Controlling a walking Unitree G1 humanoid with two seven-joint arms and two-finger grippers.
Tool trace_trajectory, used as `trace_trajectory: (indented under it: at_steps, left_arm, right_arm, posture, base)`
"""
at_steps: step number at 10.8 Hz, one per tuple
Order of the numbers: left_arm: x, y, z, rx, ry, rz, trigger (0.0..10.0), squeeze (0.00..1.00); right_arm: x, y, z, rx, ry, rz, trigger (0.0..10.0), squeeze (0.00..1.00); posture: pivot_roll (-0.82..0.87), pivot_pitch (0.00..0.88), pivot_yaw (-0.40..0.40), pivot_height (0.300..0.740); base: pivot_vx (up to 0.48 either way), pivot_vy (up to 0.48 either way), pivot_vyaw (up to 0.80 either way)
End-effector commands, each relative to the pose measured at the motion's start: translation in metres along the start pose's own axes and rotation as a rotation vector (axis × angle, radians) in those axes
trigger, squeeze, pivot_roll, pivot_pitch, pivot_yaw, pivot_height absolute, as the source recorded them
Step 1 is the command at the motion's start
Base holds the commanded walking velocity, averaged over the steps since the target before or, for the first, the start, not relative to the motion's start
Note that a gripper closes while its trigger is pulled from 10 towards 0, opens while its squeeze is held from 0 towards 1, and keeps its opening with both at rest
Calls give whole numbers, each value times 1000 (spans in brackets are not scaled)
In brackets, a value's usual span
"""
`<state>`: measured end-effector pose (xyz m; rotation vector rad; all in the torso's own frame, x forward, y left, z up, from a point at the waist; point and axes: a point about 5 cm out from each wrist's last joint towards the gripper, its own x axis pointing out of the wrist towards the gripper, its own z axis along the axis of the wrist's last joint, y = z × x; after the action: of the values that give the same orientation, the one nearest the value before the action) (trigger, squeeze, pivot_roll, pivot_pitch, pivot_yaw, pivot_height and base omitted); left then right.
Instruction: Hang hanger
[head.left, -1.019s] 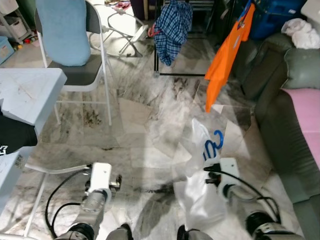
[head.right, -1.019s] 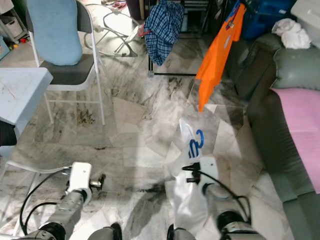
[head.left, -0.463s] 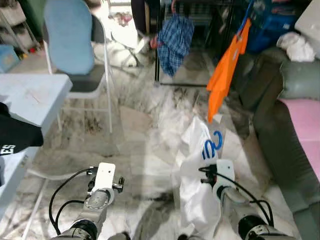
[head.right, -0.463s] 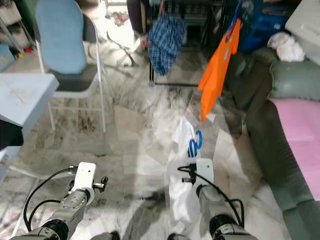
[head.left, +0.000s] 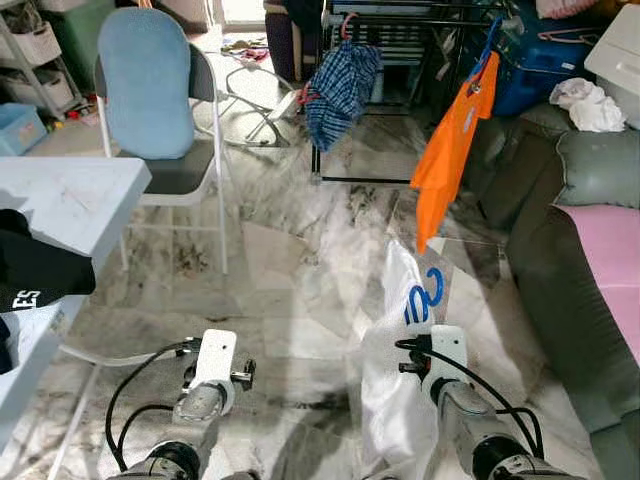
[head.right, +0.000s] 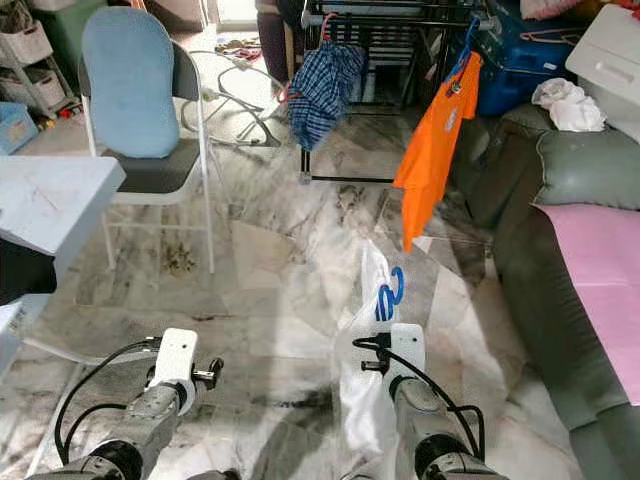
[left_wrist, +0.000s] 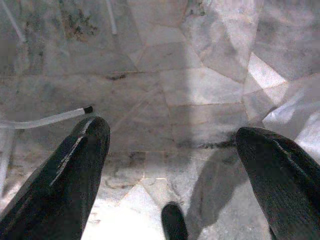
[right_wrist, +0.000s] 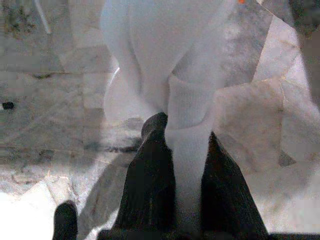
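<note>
At the left edge of the head views stands the pale table (head.left: 70, 200), with a dark cloth (head.left: 35, 275) over its near side. It lies lower in the picture than one second ago, and the blue-backed chair (head.left: 160, 95) and the black drying rack (head.right: 395, 15) are now seen more fully. The whole scene has shifted, so I judge that the head has lifted toward the rack, not that things moved. The left gripper (left_wrist: 170, 142) hangs low over the marble floor (head.left: 290, 250), its jaws wide and empty. The right gripper (right_wrist: 182, 150) keeps its jaws narrow on the white garment (head.left: 405, 350) on a blue hanger, whose hook sticks out. The orange shirt (head.left: 450, 150) already hangs on the rack, well apart, so hanging is not yet begun.
</note>
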<state>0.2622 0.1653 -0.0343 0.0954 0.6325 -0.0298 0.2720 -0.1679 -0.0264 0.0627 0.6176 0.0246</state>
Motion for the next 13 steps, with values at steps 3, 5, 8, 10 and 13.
trace_trajectory:
  at_steps: [3,5,8,10,13]
  left_arm:
    - [-2,-5,-7,2,22,-31,10000,0]
    - [-3,-8,-10,10,28,-42,10000,0]
    - [-3,-10,-11,24,41,-40,10000,0]
    - [-3,-10,-11,41,38,-21,10000,0]
    - [-2,-4,-7,4,21,24,10000,0]
  right_arm:
    - [-1,3,-1,4,-34,19,4588,0]
    - [-2,1,-2,4,-33,18,4627,0]
    - [-3,-2,-1,-7,-45,20,10000,0]
    - [-1,-4,18,-72,-145,-2,10000,0]
    - [-1,-14,34,-24,-233,-38,10000,0]
  posture:
    - [-124,22,15,740]
    - [-135,26,14,740]
    - [-142,28,10,740]
    - [-144,28,10,740]
    - [-138,22,9,740]
  base:
    - [176,0,0]
    - [298,0,0]
    - [200,0,0]
    - [0,0,0]
    - [0,0,0]
